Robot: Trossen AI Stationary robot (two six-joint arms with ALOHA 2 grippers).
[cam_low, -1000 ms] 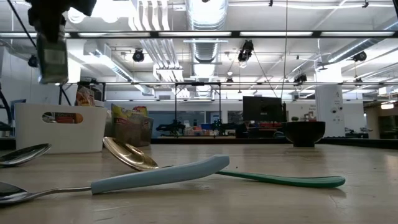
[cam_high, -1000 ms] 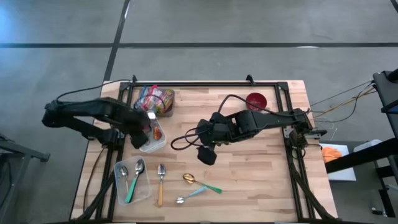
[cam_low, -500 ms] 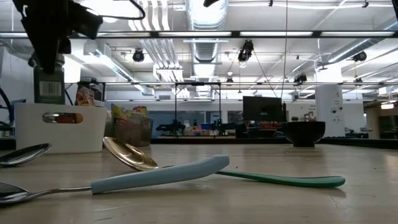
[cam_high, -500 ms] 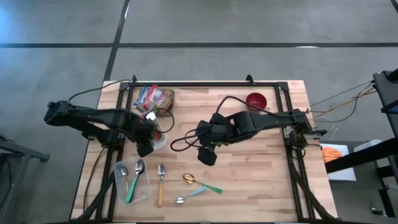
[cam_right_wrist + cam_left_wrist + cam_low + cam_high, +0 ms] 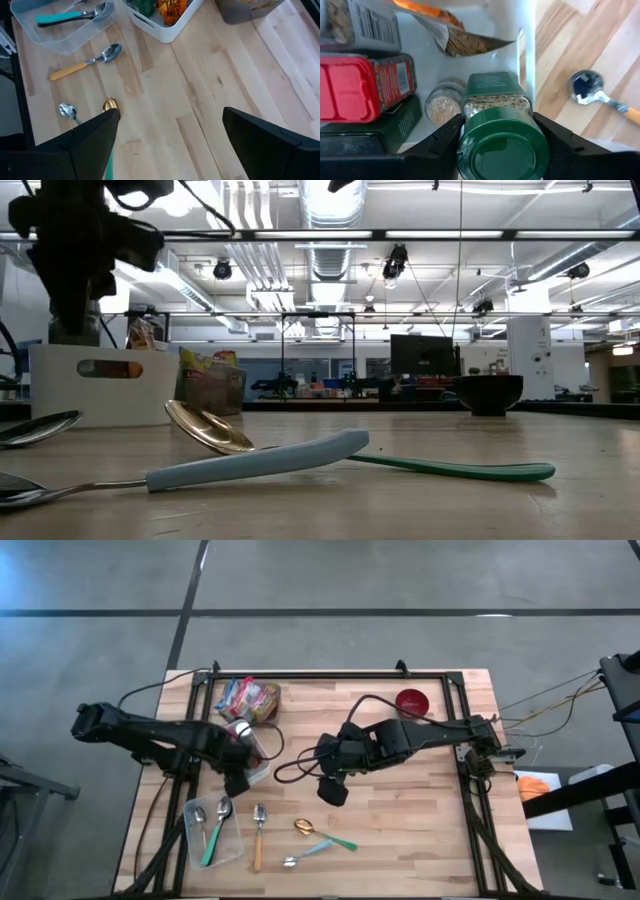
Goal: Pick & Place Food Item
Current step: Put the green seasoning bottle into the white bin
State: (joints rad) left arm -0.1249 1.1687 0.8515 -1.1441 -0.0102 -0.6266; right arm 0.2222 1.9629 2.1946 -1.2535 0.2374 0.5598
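Green-lidded spice jar point(image 5: 501, 142) sits clamped in the left gripper point(image 5: 501, 150) over the white bin point(image 5: 527, 60); right gripper point(image 5: 170, 135) gapes empty beside it.

Six spoons: three in clear tray point(image 5: 232, 852), three loose on bench point(image 5: 420, 790). One red bowl point(image 5: 412, 701). One white bin point(image 5: 257, 772), roughly six food items inside; one snack bag pile point(image 5: 247, 698).

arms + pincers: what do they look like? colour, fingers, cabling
Both arms are matte black and jointed. The left pincer and the right pincer each have two broad, flat black fingers. A black cable loops loosely beside the right arm. No markings visible.
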